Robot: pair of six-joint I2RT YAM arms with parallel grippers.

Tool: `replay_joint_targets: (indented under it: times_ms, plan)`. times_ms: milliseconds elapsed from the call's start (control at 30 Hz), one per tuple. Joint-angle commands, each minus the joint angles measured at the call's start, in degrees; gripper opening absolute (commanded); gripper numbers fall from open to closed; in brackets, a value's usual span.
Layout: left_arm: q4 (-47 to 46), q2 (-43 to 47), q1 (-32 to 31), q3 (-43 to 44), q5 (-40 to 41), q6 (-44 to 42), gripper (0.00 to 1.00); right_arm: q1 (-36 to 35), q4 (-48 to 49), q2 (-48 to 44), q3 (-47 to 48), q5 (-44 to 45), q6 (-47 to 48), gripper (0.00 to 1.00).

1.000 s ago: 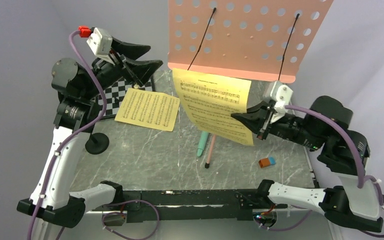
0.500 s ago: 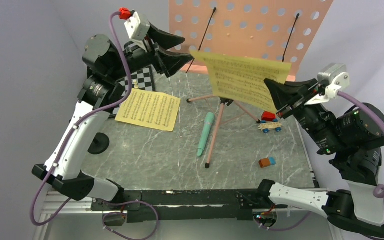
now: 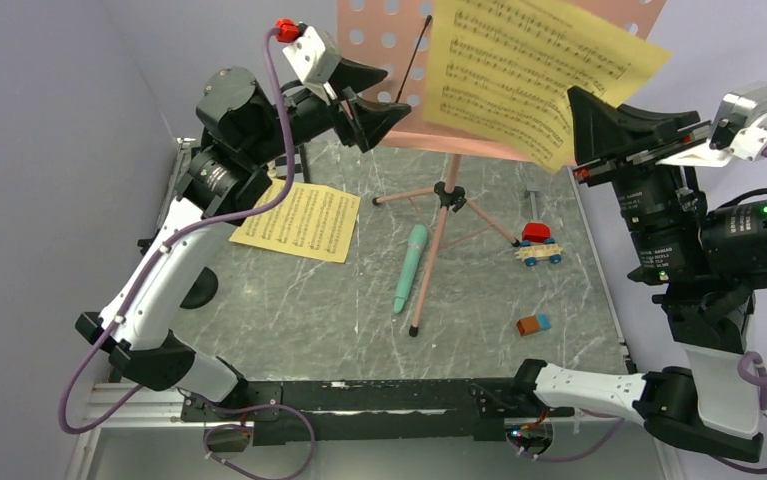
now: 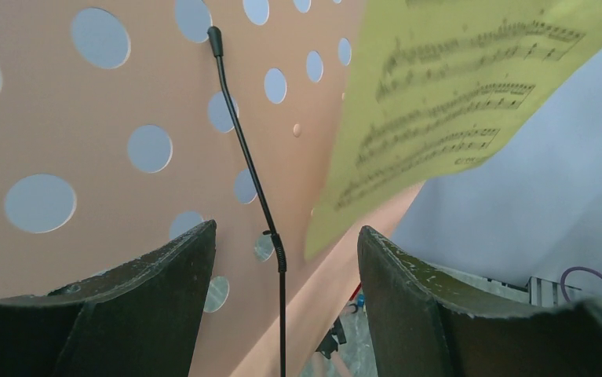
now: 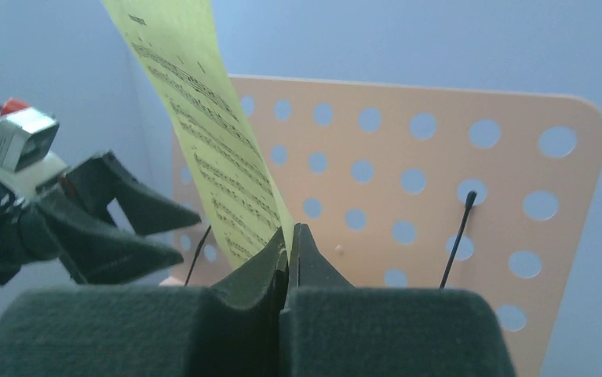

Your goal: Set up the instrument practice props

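The pink perforated music stand (image 3: 384,40) stands at the back on thin tripod legs (image 3: 439,215). My right gripper (image 3: 573,100) is shut on a yellow sheet-music page (image 3: 529,70), held up in front of the stand's panel; the wrist view shows the page (image 5: 203,126) pinched between the jaws. My left gripper (image 3: 384,98) is open and empty, raised by the stand's left wire page holder (image 4: 246,149). A second yellow page (image 3: 296,220) lies flat on the table. The mint-green tube (image 3: 410,265) lies near the tripod. The small black round-base stand (image 3: 197,292) is partly hidden behind my left arm.
A chessboard corner (image 3: 259,185) shows behind the left arm. A red and blue toy cart (image 3: 539,245) and an orange and blue block (image 3: 533,324) sit on the right of the grey marble table (image 3: 299,310). A grey wall rises on the left.
My right gripper has lifted the yellow page higher, up in front of the stand's panel. My left gripper has risen and moved right toward the stand's left edge.
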State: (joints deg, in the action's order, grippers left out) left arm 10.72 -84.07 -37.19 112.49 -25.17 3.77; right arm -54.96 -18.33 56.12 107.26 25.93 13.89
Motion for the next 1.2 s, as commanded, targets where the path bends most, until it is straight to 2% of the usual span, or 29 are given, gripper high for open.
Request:
replay_joint_targets:
  times_ms: [0,233,600,1000,1167]
  plan:
    - [0.4,-0.8,-2.0,2.0,5.2,-3.1,0.71,-0.2,5.7,2.3,2.3,3.0,3.3,0.0]
    - [0.1,-2.4,-3.7,2.1,11.0,-3.1,0.67,-0.1,8.0,4.0,2.3,7.2,6.7,0.0]
    - [-3.5,-3.5,-4.7,3.2,14.6,-3.1,0.64,-0.1,9.1,6.6,1.6,13.9,11.3,0.0]
    - [-4.9,-5.2,-5.4,5.7,15.9,-3.1,0.62,1.1,9.4,9.4,2.1,13.6,12.0,0.0]
    - [-4.7,-6.9,-6.0,7.9,17.8,-3.1,0.58,4.3,9.6,9.0,1.6,12.2,10.6,0.0]
